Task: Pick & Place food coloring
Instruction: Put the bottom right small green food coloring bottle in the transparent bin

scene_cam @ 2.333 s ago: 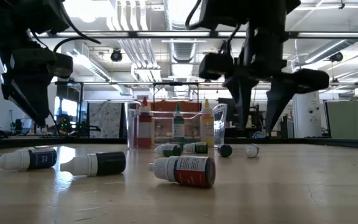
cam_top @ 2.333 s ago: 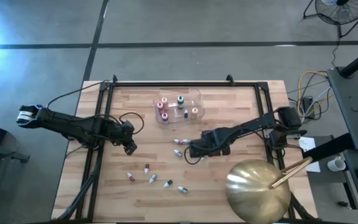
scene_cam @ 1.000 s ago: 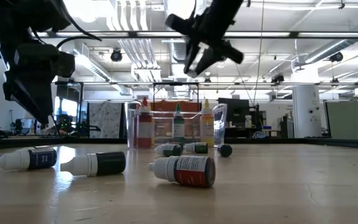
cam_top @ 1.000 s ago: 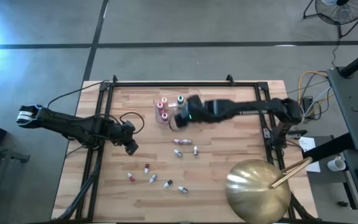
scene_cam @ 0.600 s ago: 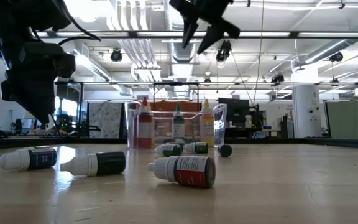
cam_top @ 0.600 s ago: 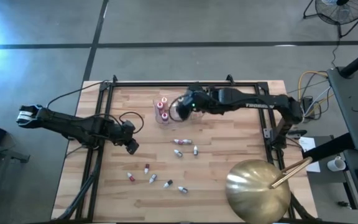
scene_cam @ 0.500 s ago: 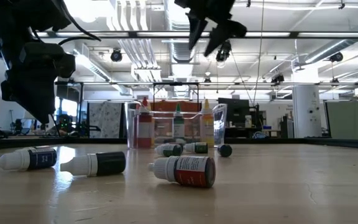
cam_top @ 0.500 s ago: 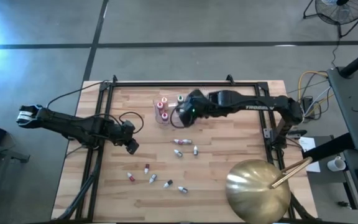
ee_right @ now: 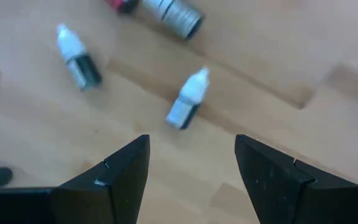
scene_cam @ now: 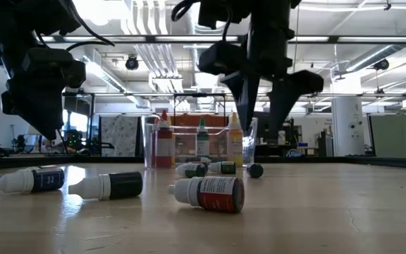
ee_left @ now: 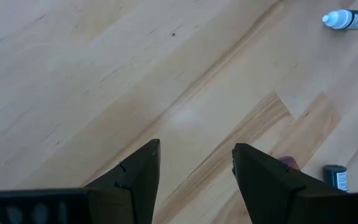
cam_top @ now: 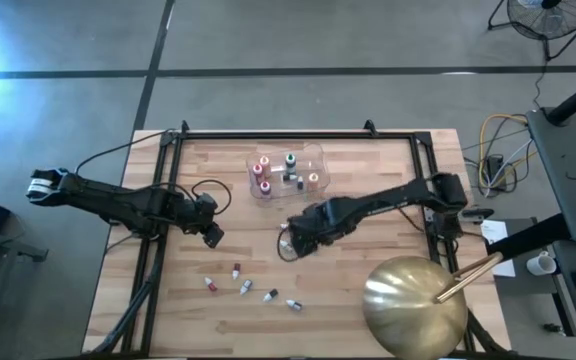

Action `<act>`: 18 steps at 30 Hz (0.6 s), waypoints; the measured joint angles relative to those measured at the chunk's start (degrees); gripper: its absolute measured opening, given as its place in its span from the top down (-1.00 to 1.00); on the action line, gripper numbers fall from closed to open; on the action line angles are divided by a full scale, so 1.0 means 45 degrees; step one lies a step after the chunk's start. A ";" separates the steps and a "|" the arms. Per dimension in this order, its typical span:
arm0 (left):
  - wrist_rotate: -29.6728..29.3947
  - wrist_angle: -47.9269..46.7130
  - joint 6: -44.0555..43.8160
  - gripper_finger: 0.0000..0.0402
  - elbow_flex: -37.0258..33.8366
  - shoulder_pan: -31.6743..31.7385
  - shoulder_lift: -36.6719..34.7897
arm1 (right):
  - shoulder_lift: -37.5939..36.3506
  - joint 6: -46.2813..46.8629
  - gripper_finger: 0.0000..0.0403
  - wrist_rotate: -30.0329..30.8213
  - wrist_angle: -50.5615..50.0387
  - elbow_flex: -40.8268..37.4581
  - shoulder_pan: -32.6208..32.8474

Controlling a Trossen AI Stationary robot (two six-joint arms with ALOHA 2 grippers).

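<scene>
the right gripper (cam_top: pixel 290 238) hovered, fingers wide and empty, over loose food coloring bottles (ee_right: pixel 187 101) mid-tabletop; the left gripper (cam_top: pixel 211 236) waited open near the left edge.

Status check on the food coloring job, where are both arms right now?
Right end effector open, empty, over loose bottles mid-table. Left end effector open, idle at left. Several bottles in clear tub. Nothing blocking.

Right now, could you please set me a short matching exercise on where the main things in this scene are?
Things:
1. clear tub
2. gold dome
3. left pincer
4. right pincer

Places or states:
A. near right corner of the table
B. open over bare wood, left side
C. far middle, bottles standing in it
D. open above loose bottles, mid-table

Pairs: 1-C, 2-A, 3-B, 4-D
</scene>
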 joint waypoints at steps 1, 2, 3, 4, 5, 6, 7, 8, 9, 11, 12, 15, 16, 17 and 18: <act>0.0000 -0.0001 0.0000 0.13 0.0000 0.0001 0.0002 | 0.0198 0.0020 -0.13 -0.0041 0.0170 0.0000 0.0081; 0.0000 0.0005 0.0000 0.13 -0.0003 0.0003 -0.0001 | 0.0385 0.0037 -0.13 -0.0125 0.0348 0.0000 0.0121; 0.0000 0.0017 0.0000 0.13 0.0000 0.0001 -0.0001 | 0.0609 0.0073 -0.13 -0.0137 0.0507 -0.0003 0.0146; 0.0000 0.0015 0.0000 0.13 -0.0003 0.0002 0.0002 | 0.0828 0.0145 -0.13 -0.0131 0.0637 -0.0007 0.0134; 0.0000 0.0016 0.0000 0.13 -0.0001 0.0002 0.0002 | 0.1035 0.0247 -0.13 -0.0104 0.0736 -0.0010 0.0109; 0.0000 0.0019 0.0000 0.13 0.0000 0.0003 0.0002 | 0.1247 0.0347 -0.13 -0.0037 0.0806 -0.0004 0.0097; 0.0000 0.0018 0.0000 0.13 -0.0003 0.0003 0.0002 | 0.1416 0.0443 -0.13 0.0110 0.0838 0.0014 0.0092; 0.0000 0.0019 0.0000 0.13 -0.0005 -0.0001 0.0002 | 0.1586 0.0585 -0.12 0.0244 0.0843 0.0019 0.0087; 0.0000 0.0019 -0.0005 0.13 -0.0003 0.0003 0.0002 | 0.1746 0.0712 -0.10 0.0363 0.0820 0.0014 0.0087; 0.0000 0.0015 -0.0010 0.13 -0.0005 -0.0002 0.0002 | 0.2005 0.0769 -0.04 0.0368 0.0836 0.0000 0.0087; 0.0000 0.0015 -0.0010 0.13 -0.0005 -0.0002 0.0002 | 0.2098 0.0764 0.01 0.0363 0.0845 0.0010 0.0087; 0.0000 0.0013 -0.0013 0.13 -0.0005 -0.0002 0.0002 | 0.2197 0.0589 0.22 0.0364 0.0901 0.0034 0.0078; 0.0000 0.0010 -0.0015 0.13 -0.0005 -0.0002 0.0002 | 0.2202 0.0503 0.31 0.0382 0.0918 0.0034 0.0078; 0.0000 0.0010 -0.0015 0.13 -0.0005 -0.0002 0.0002 | 0.2192 0.0389 0.40 0.0484 0.0953 0.0030 0.0067; 0.0000 0.0010 -0.0017 0.13 -0.0005 -0.0002 0.0002 | 0.2145 0.0322 0.49 0.0658 0.0987 0.0013 0.0063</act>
